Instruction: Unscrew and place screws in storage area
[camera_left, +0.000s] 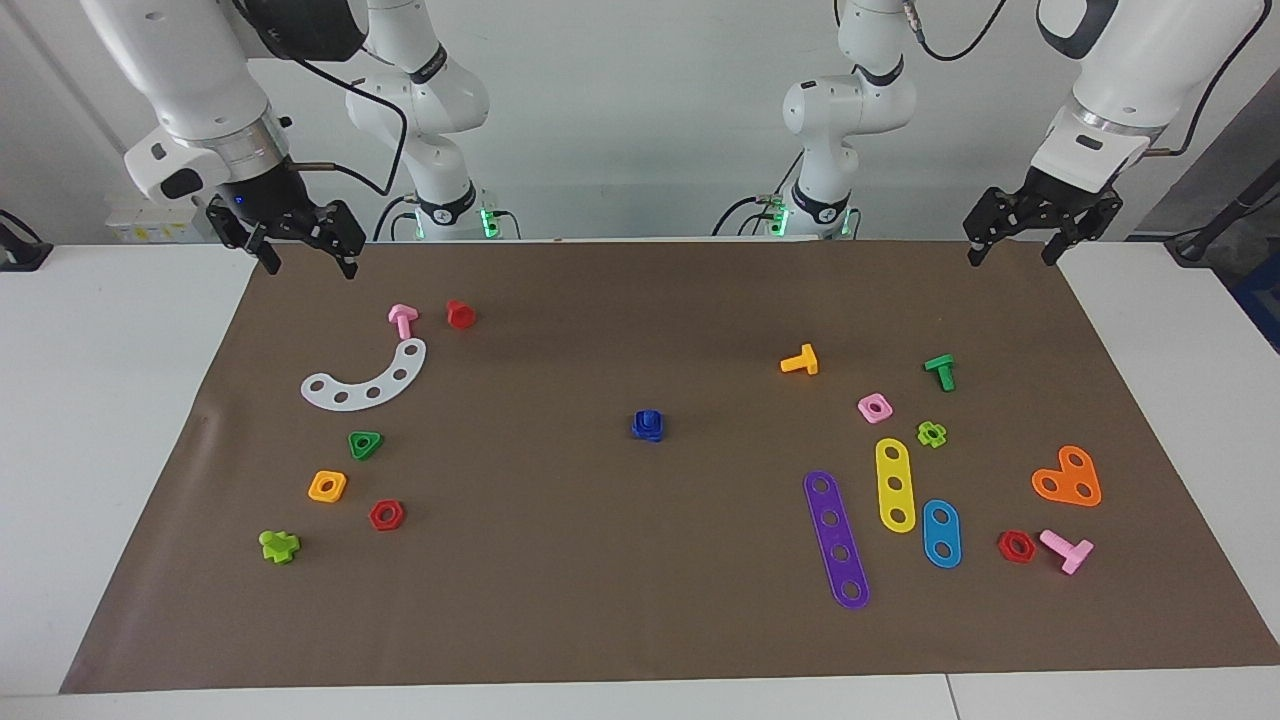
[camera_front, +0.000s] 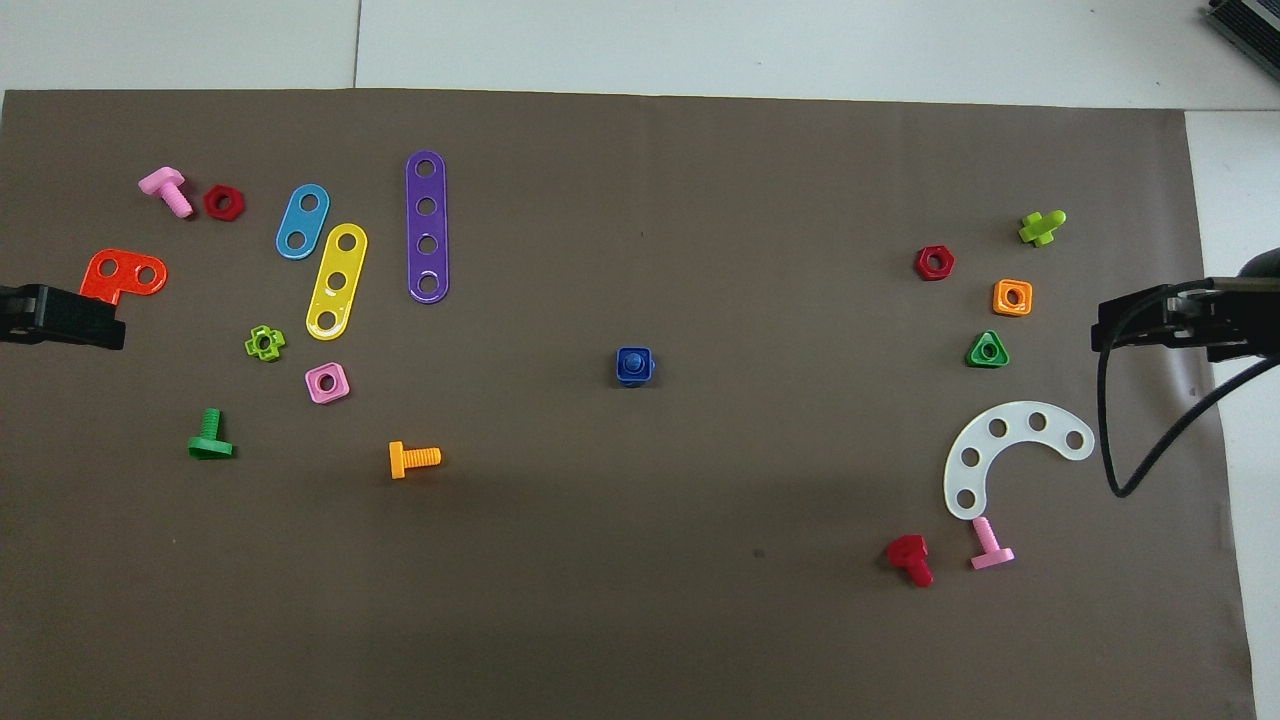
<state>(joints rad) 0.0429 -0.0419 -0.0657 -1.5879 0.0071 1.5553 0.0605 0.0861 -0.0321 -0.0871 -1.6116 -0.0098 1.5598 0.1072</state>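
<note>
Work has not begun: dark-blue bolt (camera_left: 648, 425) sits screwed in its square nut, midway between both hands. Left hand (camera_left: 1012, 250) and right hand (camera_left: 310, 262) hang open, empty

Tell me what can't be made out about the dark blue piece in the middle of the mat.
- Blue piece: facing view too small to separate bolt from nut.
- Its head shape: overhead view shows only a square outline with a round top.
- Its thread: hidden inside in both views.
- Storage area: no marked spot shows in either view.
</note>
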